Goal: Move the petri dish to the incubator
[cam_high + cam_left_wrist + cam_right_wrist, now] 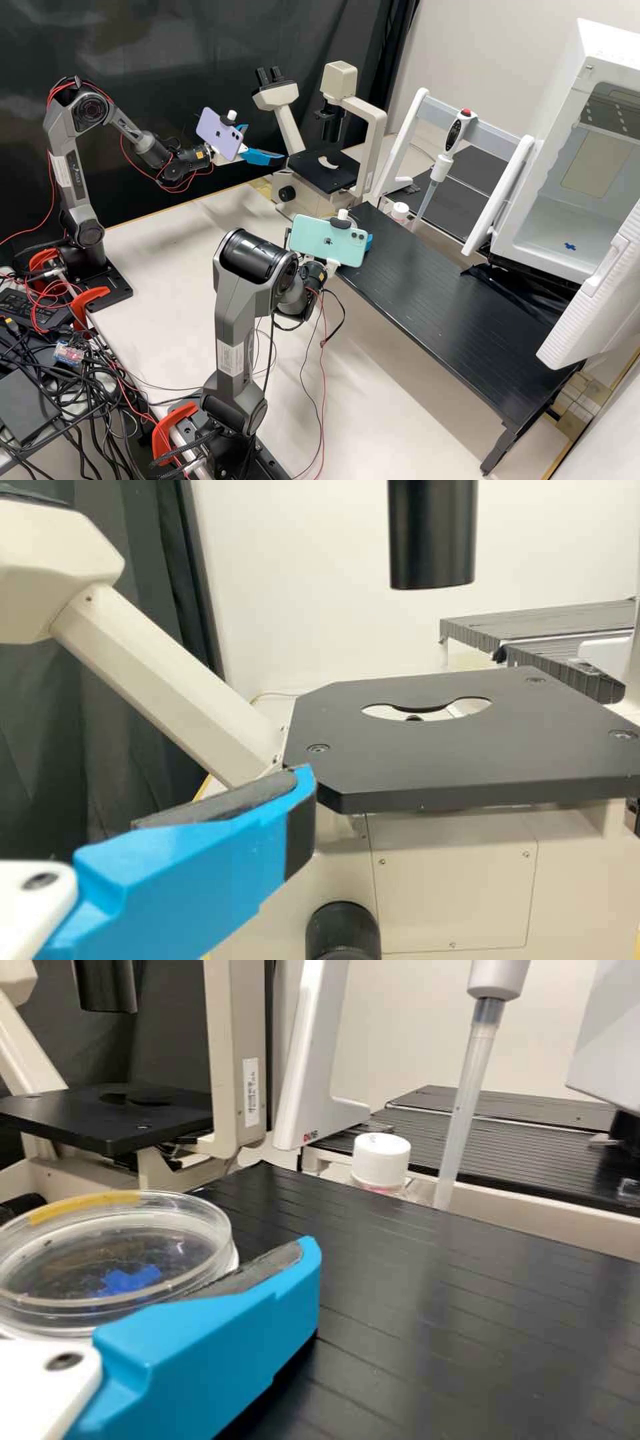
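Seen from my remote station, with clock hours read from the middle of the high view, my left gripper (pixel 267 143) waits at eleven o'clock, fingers spread and nothing between them. It hangs beside the microscope stage (pixel 480 750), which lies at twelve, presumably parked there because this job asks nothing of it.

Just off the dial's centre, toward three, my right gripper (pixel 369 243) is at the microscope end of the black platform (pixel 460 300). The petri dish (pixel 110 1250), clear, with a yellow strip (pixel 85 1205) along its rim, is right beside it, likely there for the pickup. That gripper is shut, but I cannot tell whether it has hold of the dish, or whether the dish bears on the platform.

Between two and three stands a white-capped bottle (pixel 400 212), with a pipette (pixel 440 167) tip-down close by at two, probably kept beyond the platform's far edge to leave the route free.

From two to three, the incubator (pixel 543 230) gapes open, I judge so the dish can go straight in; the blue cross (pixel 570 247) on its floor, at three, probably marks the landing spot.
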### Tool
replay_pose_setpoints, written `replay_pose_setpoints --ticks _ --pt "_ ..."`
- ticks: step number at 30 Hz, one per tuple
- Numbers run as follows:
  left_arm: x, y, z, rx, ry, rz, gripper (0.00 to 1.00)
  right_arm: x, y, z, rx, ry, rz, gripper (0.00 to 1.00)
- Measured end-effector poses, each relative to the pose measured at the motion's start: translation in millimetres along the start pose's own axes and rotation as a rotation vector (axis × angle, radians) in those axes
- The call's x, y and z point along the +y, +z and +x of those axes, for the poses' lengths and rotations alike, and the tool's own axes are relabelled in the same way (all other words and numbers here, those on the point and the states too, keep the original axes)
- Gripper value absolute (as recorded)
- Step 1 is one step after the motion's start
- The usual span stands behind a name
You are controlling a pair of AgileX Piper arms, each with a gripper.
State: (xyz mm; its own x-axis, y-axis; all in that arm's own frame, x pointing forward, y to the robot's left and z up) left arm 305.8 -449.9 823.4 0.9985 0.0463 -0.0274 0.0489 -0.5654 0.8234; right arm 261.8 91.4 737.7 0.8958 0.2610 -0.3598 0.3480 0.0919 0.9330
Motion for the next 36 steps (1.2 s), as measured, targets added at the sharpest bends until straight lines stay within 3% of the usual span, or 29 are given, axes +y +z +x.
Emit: replay_pose_setpoints --ticks 36 --pt "0.0 0.0 0.0 0.0 0.0 0.0 1.0 2.3 3.1 -0.3 -0.008 0.005 -0.003 0.0"
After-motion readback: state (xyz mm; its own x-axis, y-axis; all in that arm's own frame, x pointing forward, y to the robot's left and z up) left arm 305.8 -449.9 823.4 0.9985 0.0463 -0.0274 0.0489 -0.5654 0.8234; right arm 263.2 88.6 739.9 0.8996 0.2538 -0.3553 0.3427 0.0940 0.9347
